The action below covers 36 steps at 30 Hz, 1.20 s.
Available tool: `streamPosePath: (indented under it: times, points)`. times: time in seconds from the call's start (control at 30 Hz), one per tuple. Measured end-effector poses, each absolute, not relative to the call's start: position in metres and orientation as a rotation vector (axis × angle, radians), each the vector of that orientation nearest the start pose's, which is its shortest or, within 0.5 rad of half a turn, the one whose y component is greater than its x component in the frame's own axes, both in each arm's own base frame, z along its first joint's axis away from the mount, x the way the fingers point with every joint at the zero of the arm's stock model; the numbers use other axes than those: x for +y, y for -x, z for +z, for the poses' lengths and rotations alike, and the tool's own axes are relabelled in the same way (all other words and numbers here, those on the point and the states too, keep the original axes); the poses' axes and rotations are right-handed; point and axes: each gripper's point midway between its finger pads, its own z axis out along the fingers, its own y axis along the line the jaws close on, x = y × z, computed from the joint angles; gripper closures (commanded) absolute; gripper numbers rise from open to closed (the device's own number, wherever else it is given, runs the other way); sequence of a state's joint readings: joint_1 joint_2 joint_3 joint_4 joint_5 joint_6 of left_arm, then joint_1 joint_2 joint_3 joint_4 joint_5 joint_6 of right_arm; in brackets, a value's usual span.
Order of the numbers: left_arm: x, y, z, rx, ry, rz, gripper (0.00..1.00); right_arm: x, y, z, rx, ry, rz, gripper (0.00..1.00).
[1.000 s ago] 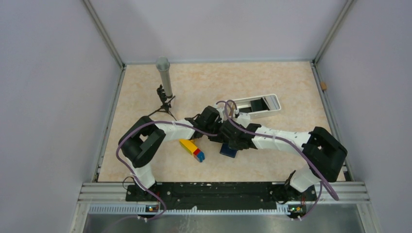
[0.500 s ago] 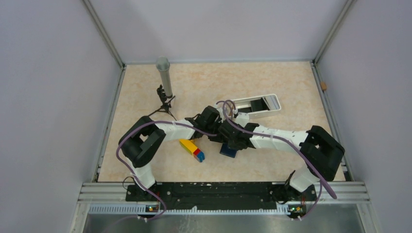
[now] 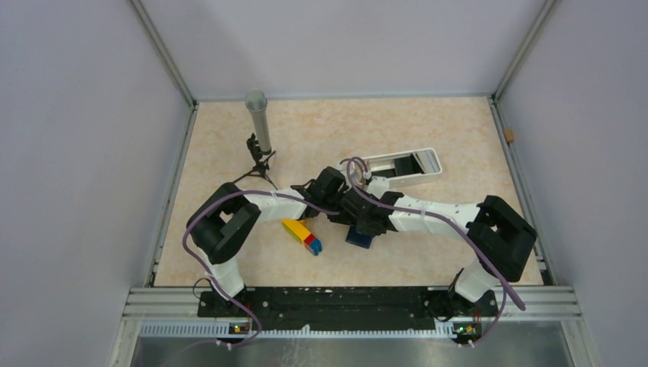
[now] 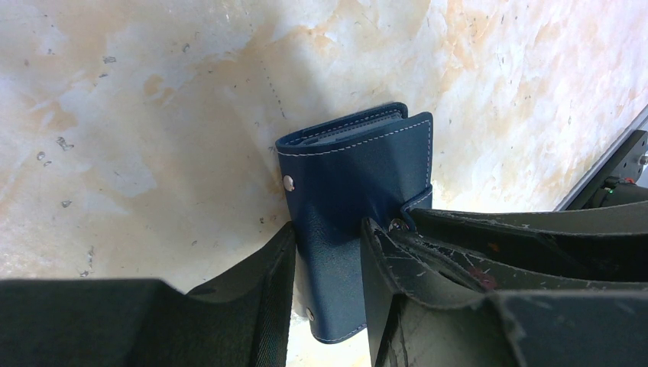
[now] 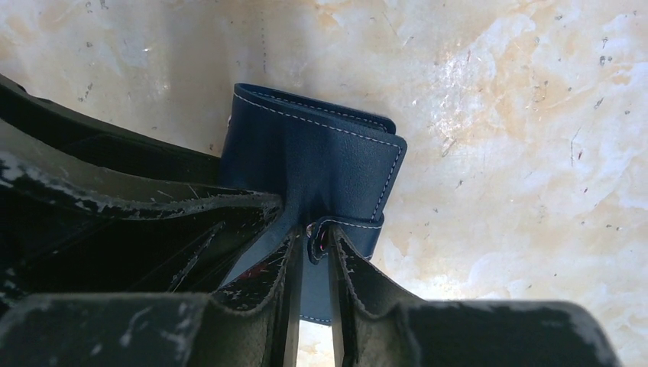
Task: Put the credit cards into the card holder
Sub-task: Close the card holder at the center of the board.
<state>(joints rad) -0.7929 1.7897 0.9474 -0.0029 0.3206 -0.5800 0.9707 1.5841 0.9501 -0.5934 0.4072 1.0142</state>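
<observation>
Centre frame: left gripper [image 4: 328,256] clamps navy card holder [image 4: 359,160] | right gripper [image 5: 313,256] straddles its snap tab [image 5: 351,226], grip unclear

The left arm [image 3: 229,223] and right arm [image 3: 439,219] met mid-frame over the navy card holder [image 3: 359,238]. Toy bricks [image 3: 302,235] lay just left of it, and a white tray [image 3: 434,163] sat above and to its right.

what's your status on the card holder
Left gripper shut on card holder. Right gripper at its snap strap, grip unclear. No cards in view.

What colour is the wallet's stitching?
White, on the navy card holder; clearest in the left wrist view.
</observation>
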Motion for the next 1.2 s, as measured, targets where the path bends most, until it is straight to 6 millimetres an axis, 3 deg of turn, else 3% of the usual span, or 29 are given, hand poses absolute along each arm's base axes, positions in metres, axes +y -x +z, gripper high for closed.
streamPosePath:
  times: [0.87,1.2]
  points:
    - [-0.3491,-0.2358,0.0308,2.589,-0.415,-0.958,0.62,0.2456,-0.2135,0.0406,2.568,-0.064,-0.088,0.82]
    - [-0.3488,-0.2359,0.0306,2.589,-0.415,-0.956,0.61,0.2468,-0.2099,0.0423,2.562,-0.036,-0.101,0.87]
